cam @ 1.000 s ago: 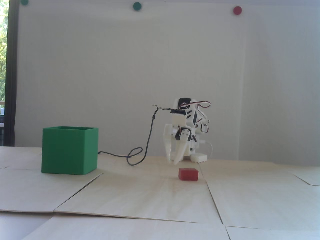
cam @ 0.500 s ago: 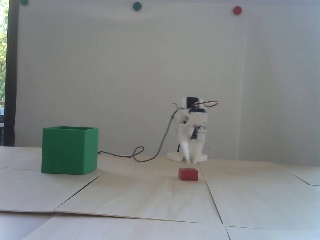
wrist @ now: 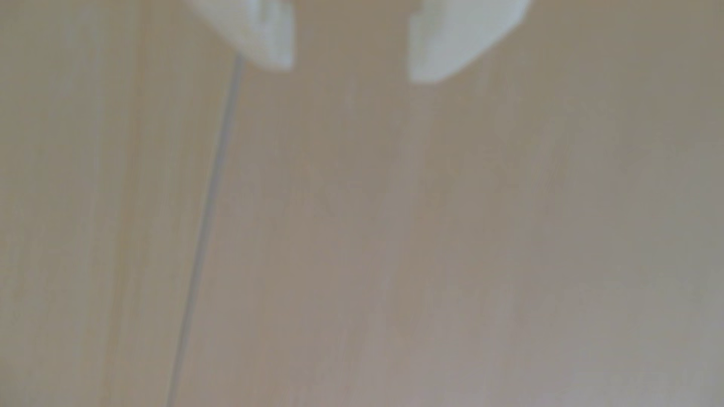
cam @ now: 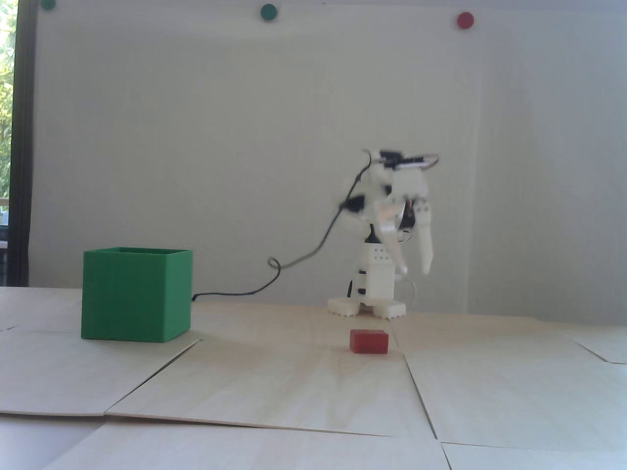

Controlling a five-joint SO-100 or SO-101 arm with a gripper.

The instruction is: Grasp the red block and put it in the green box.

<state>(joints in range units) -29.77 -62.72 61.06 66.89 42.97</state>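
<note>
Two white fingers hang spread and empty under the gripper [cam: 415, 270], high above the pale wooden table [cam: 294, 382] in the fixed view, with clear air between them. Down on the boards sits the red block [cam: 369, 341], lying flat, below the gripper and a little to its left in that view, untouched. Well off to the left stands the green box [cam: 136, 294], open top up, with the black cable [cam: 299, 257] trailing behind it. The wrist view gives only blurred fingertips [wrist: 270, 43] over bare wood and one board seam [wrist: 203, 235] (no block there at all). So the approach looks like the job in hand: bring the block between the fingers first, then lower straight down. Keep the jaws wide, straddle the block's narrower side, and pinch only when both tips are low beside it. A rushed descent risks nudging such a small piece away.
</note>
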